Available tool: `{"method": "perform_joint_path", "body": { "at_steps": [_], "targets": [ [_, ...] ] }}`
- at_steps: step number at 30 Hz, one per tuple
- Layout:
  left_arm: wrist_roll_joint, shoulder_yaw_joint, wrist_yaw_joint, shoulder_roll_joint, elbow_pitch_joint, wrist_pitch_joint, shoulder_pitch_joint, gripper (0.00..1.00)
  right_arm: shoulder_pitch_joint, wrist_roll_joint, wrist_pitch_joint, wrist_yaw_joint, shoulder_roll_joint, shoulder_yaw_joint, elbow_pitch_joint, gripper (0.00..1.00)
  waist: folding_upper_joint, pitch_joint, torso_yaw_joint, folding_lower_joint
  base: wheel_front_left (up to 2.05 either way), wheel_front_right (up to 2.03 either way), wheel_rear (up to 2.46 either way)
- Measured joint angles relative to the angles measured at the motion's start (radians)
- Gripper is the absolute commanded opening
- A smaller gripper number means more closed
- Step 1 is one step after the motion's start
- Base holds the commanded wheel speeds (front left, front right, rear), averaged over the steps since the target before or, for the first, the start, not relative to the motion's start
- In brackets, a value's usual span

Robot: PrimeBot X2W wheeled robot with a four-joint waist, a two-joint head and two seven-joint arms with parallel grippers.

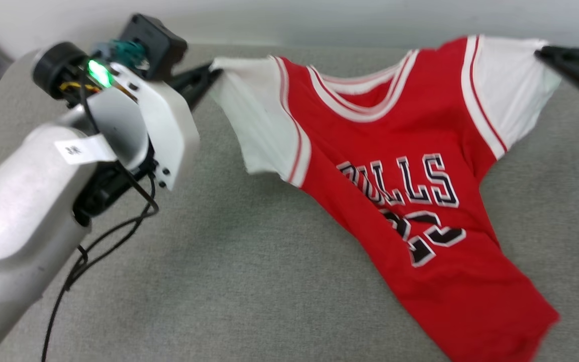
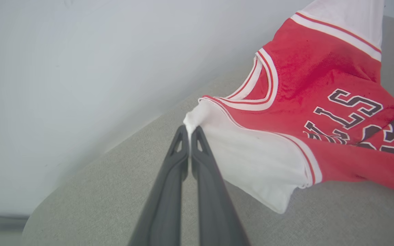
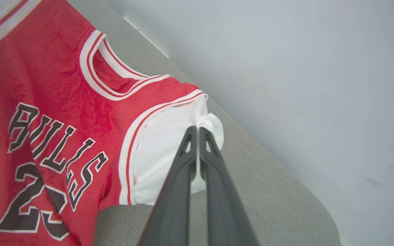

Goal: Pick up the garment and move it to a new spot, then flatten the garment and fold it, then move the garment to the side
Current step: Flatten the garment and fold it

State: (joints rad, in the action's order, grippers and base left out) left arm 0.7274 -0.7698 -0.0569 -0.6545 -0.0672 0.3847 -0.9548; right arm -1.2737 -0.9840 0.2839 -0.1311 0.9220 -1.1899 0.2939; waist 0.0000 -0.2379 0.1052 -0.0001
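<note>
We find the red basketball T-shirt with white sleeves stretched above the grey cloth-covered table, its hem resting on the table. The dark-fingered left gripper and right gripper each pinch a sleeve tip. Risk: such shallow pinches could slip under tension, dropping one shoulder.

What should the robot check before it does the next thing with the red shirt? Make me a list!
1. Left end effector shut on a white sleeve: ok.
2. Right end effector shut on the other sleeve: ok.
3. Garment front up, lettering showing: ok.
4. Garment lying flat: not ok, wrinkled and narrowed toward the hem.
5. Hem on the grey surface: ok.
6. Fabric underneath smooth: cannot tell.
</note>
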Motion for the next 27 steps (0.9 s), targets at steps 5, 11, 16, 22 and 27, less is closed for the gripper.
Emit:
{"method": "perform_joint_path", "body": {
  "at_steps": [5,11,16,22,27],
  "targets": [
    [-0.013,0.036,0.014,0.001,0.014,-0.033,-0.058,0.00,-0.034,0.020,-0.055,0.000,0.020,0.061,-0.011,0.00,0.0000,0.038,-0.035,-0.0001,0.00,0.00,0.00],
    [-0.047,0.084,0.025,0.038,-0.025,-0.079,-0.198,0.00,-0.123,0.074,-0.072,0.000,-0.005,0.157,0.056,0.00,0.0000,0.012,-0.055,-0.0001,0.00,0.00,0.00],
    [-0.087,0.116,0.026,0.086,-0.107,-0.126,-0.357,0.00,-0.243,0.161,-0.062,0.000,-0.058,0.218,0.138,0.00,0.0000,-0.048,-0.058,0.0000,0.00,0.00,0.00],
    [-0.139,0.153,0.011,0.121,-0.249,-0.198,-0.567,0.00,-0.421,0.273,-0.082,0.000,-0.136,0.287,0.271,0.00,0.0000,-0.137,-0.060,0.0000,0.00,0.00,0.00],
    [-0.175,0.171,-0.010,0.137,-0.347,-0.253,-0.737,0.00,-0.580,0.356,-0.123,0.000,-0.212,0.318,0.366,0.00,0.0000,-0.207,-0.063,0.0002,0.00,0.00,0.00]
  ]
}}
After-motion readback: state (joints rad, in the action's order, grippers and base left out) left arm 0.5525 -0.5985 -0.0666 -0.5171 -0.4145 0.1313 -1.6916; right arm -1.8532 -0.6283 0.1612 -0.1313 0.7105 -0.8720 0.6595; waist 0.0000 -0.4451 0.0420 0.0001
